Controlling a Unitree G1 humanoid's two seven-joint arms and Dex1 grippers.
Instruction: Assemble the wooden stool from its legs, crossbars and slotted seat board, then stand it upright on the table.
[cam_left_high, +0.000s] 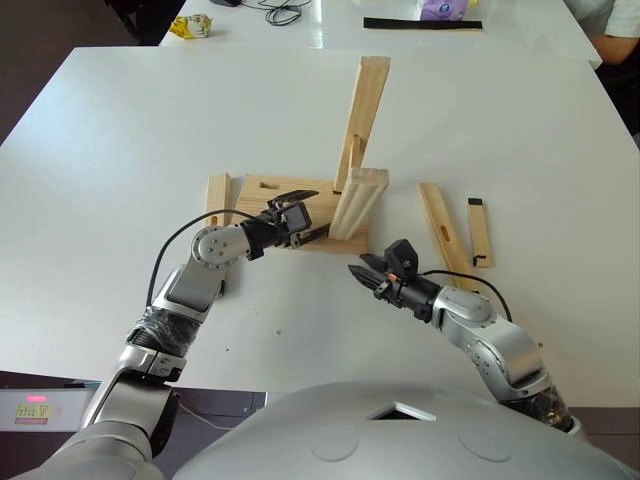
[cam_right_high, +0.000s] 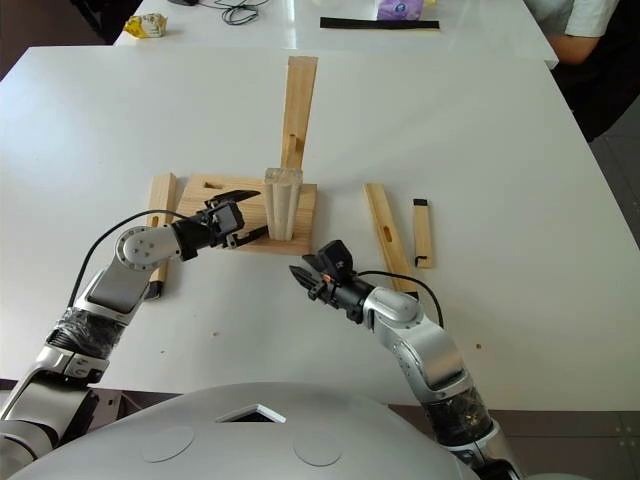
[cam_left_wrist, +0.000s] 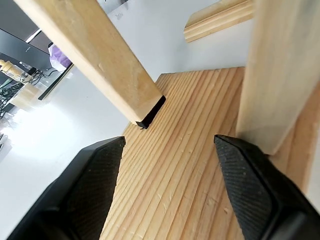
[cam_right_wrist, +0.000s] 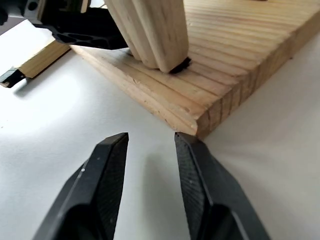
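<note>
Right end effector (cam_left_high: 356, 266) and left end effector (cam_left_high: 318, 212) are released; seat board (cam_left_high: 262, 190) holds two legs (cam_left_high: 362, 110); three pieces (cam_left_high: 440, 232) lie loose, unassembled.

2 legs (cam_left_high: 357, 205) on seat board (cam_left_high: 257, 194) (crossbars (cam_left_high: 441, 232) right)

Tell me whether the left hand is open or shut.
Open. The left hand has its two fingers wide apart over the seat board, with nothing gripped between them.
</note>
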